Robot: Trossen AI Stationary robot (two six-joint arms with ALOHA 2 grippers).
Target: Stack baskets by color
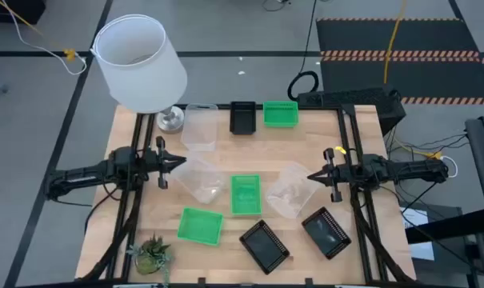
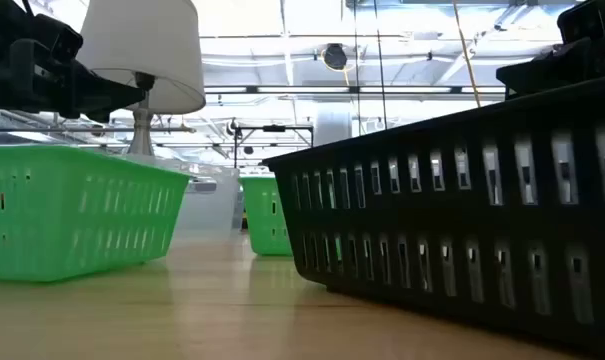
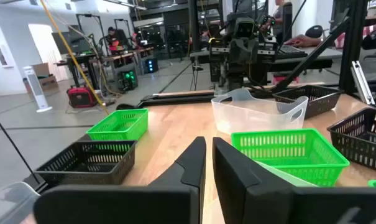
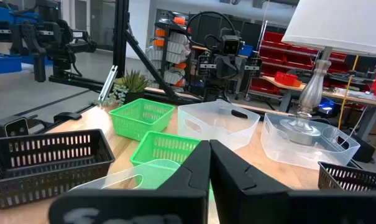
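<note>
Both sets of jaws are together, gripping nothing: left gripper (image 1: 180, 162) at centre left, right gripper (image 1: 312, 175) at centre right. Between them the baskets lie scattered, a green basket (image 1: 245, 194) at centre and a clear basket (image 1: 290, 190) just beside it. Risk: clear walls are faint, so a grab could catch two. Lampshade (image 1: 139, 61) at upper left covers the table's far corner.

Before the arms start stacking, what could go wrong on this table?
1. A clear basket sits right beside the lamp base; reaching for it could knock the lamp over.
2. The middle green basket lies between two clear ones, close together, so a grip may drag a neighbour.
3. The potted plant stands near the front green basket.
</note>
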